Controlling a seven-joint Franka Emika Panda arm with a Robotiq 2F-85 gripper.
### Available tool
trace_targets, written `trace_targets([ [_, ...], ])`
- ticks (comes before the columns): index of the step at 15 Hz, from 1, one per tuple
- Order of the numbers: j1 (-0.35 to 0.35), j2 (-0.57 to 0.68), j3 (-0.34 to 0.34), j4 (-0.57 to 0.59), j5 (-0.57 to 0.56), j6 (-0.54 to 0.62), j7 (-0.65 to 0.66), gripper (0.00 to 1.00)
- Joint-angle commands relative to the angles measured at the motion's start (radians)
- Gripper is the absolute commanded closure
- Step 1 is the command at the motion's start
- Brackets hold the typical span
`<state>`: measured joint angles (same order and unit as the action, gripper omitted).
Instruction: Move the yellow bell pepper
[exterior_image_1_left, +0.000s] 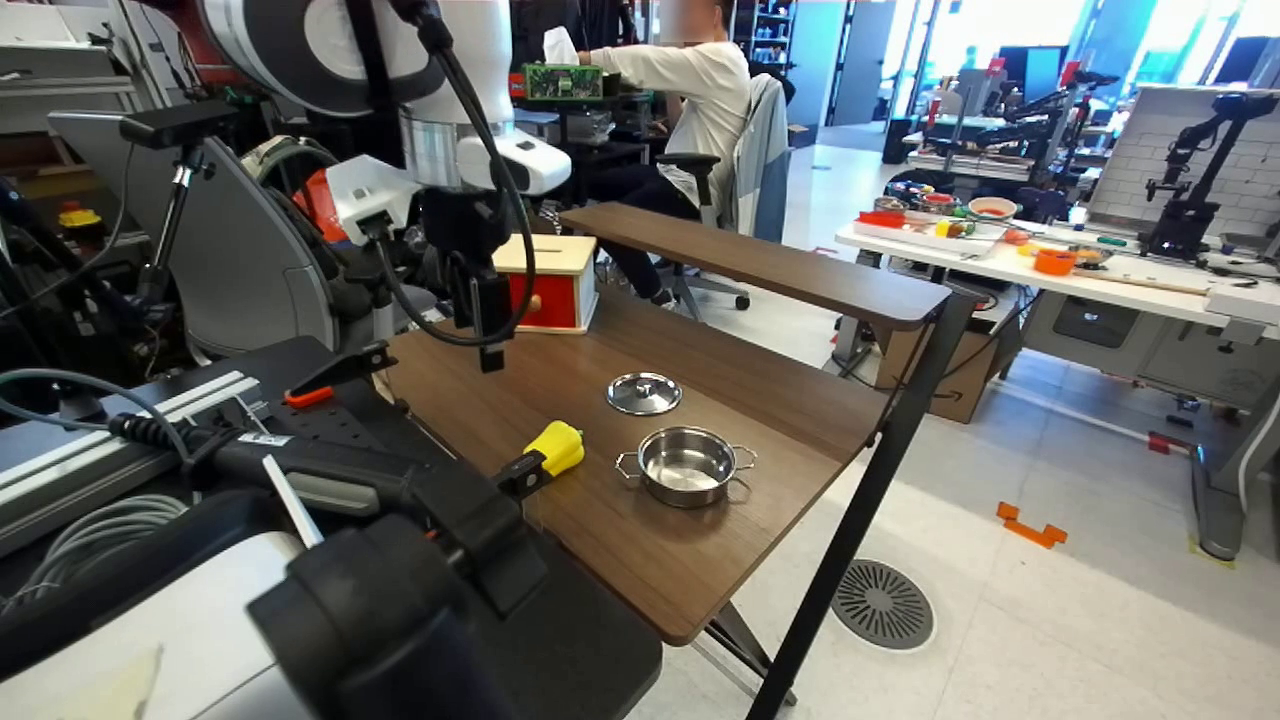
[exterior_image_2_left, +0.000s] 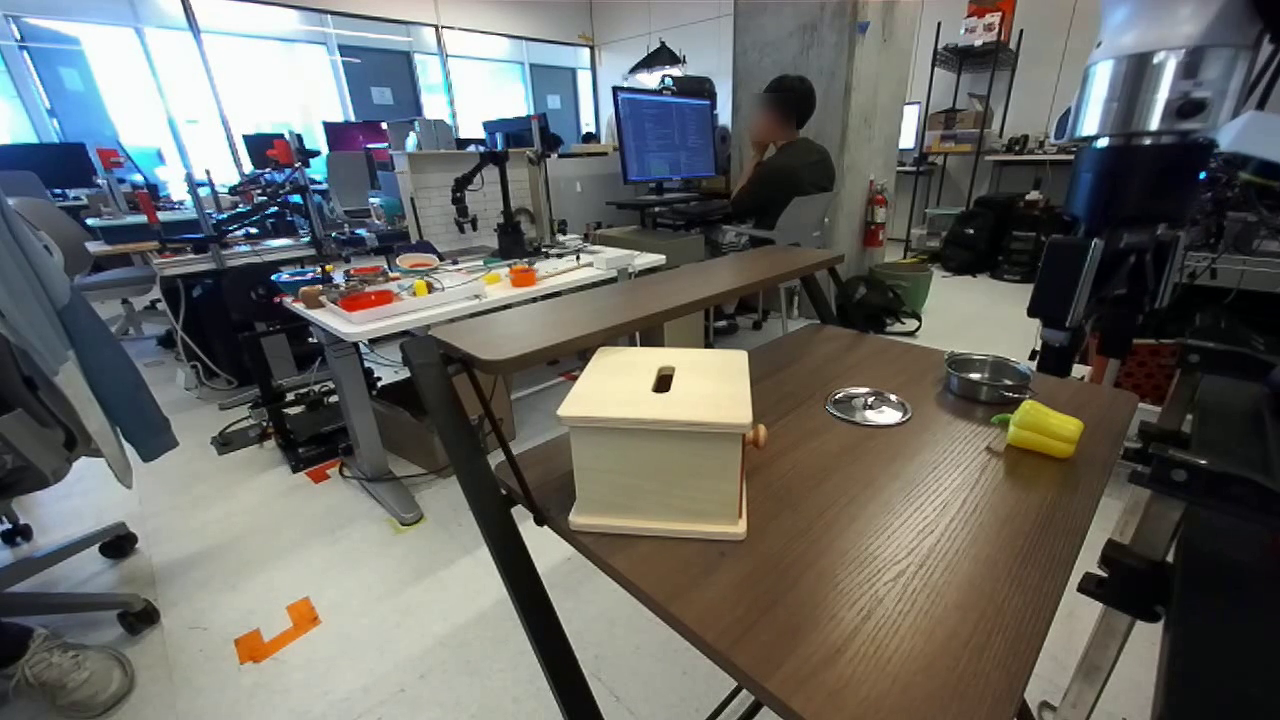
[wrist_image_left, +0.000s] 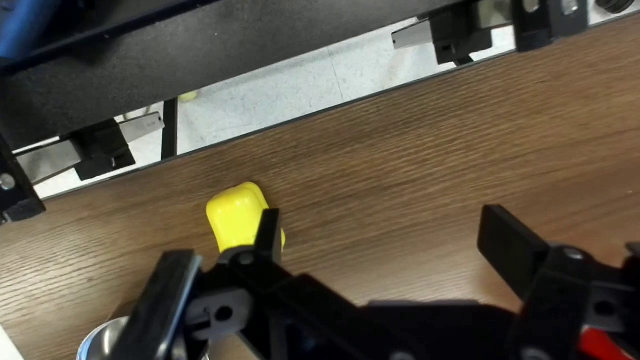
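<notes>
The yellow bell pepper (exterior_image_1_left: 560, 447) lies on its side on the brown wooden table, close to the edge on the robot's side. In an exterior view a black clamp partly hides it. It lies fully in sight in an exterior view (exterior_image_2_left: 1045, 428). In the wrist view the pepper (wrist_image_left: 237, 212) is behind the left finger, which covers its lower part. My gripper (wrist_image_left: 382, 220) is open, with only table between its fingers. The gripper (exterior_image_1_left: 490, 345) hangs above the table, apart from the pepper, and also shows in an exterior view (exterior_image_2_left: 1062, 340).
A steel pot (exterior_image_1_left: 688, 465) with two handles stands near the pepper, its lid (exterior_image_1_left: 644, 393) lying beside it. A wooden box (exterior_image_2_left: 655, 470) with a slotted top and red front stands farther along the table. A raised shelf (exterior_image_1_left: 760, 260) runs along the far side.
</notes>
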<state>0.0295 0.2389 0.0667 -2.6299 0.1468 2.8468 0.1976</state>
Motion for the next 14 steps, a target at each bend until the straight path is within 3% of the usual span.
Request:
trace_targets([
  [1, 0.023, 0.108, -0.075, 0.074, -0.080, 0.038, 0.001, 0.00],
  [5, 0.062, 0.197, -0.158, 0.127, -0.157, 0.088, 0.010, 0.00],
  [14, 0.074, 0.296, -0.198, 0.176, -0.156, 0.100, -0.007, 0.00],
])
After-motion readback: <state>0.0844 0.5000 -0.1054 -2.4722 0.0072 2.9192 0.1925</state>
